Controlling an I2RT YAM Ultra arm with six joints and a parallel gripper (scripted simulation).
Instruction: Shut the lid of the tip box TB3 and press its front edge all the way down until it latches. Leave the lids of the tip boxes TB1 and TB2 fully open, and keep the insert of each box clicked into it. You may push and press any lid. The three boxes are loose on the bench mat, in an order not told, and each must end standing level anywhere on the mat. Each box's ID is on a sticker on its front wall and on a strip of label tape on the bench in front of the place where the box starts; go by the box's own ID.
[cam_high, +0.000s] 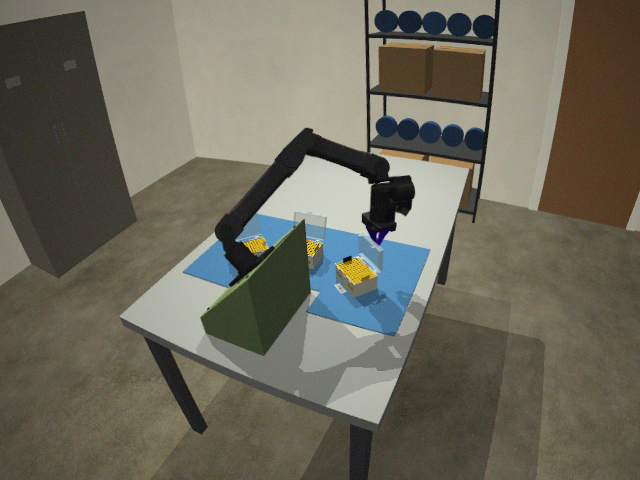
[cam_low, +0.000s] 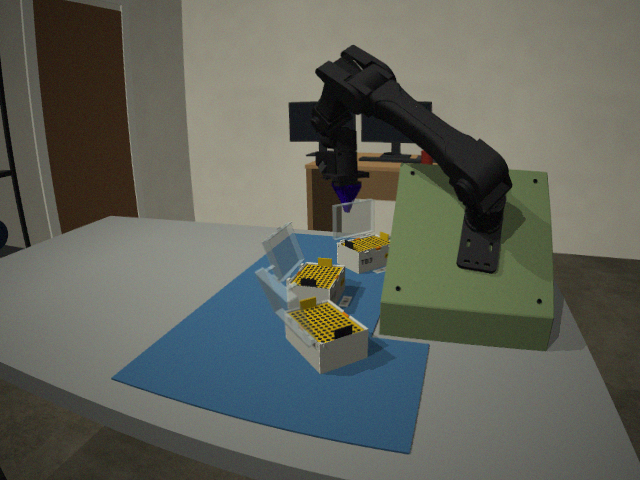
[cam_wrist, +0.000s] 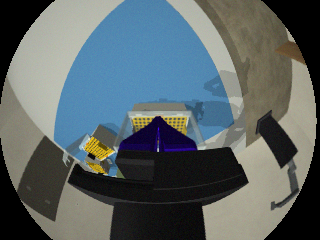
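Three white tip boxes with yellow inserts stand on the blue mat (cam_high: 310, 270), all with clear lids raised. The box farthest from the arm's base (cam_high: 355, 275) carries a sticker that reads like TB3 in the exterior view (cam_low: 364, 251). Its lid (cam_low: 353, 217) stands upright. My gripper (cam_low: 347, 204) (cam_high: 376, 237) is shut and empty. It points down, with its purple fingertips at the lid's top edge; I cannot tell whether they touch. The wrist view shows the fingers (cam_wrist: 159, 139) over this box. The middle box (cam_low: 316, 276) and the nearest box (cam_low: 325, 331) have stickers that I cannot read.
A large green wedge-shaped block (cam_low: 465, 258) holds the arm's base and stands beside the boxes. It hides part of the middle box (cam_high: 313, 251) and of the box by the base (cam_high: 254, 243) in the top view. Shelves stand behind the table.
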